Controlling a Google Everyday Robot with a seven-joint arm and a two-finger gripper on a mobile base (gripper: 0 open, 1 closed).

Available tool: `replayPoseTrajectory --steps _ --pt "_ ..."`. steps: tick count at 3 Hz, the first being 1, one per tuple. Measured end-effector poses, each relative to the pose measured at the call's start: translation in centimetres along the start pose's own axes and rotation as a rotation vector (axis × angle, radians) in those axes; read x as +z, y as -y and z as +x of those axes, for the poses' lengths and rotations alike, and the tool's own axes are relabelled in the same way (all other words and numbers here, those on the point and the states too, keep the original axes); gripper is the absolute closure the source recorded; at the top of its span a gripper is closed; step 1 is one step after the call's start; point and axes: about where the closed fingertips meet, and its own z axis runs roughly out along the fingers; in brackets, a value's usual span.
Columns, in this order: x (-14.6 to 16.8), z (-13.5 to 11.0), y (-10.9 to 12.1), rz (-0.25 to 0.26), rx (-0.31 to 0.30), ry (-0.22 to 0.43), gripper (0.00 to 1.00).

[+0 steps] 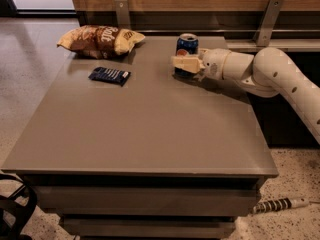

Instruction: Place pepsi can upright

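Note:
The pepsi can [188, 44], dark blue with a silver top and a red-white-blue logo, stands upright on the grey table [150, 129] near its far edge, right of the middle. My gripper [187, 64] reaches in from the right on a white arm [270, 71] and is opening around the can's lower half. One cream finger [186, 63] crosses the front of the can above its base.
A brown and yellow chip bag [100, 40] lies at the table's far left. A flat dark blue snack packet [109, 75] lies in front of it. A wooden wall with metal brackets [267, 19] runs behind the table. A cable [280, 204] lies on the floor at the lower right.

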Motion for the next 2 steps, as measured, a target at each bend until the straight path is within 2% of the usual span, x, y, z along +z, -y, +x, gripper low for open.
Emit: replayPoseTrajectory --steps 1,2 --pt "0.21 0.01 -0.15 -0.004 0.0 0.0 0.0" --pt "0.22 0.01 -0.17 -0.004 0.0 0.0 0.0"
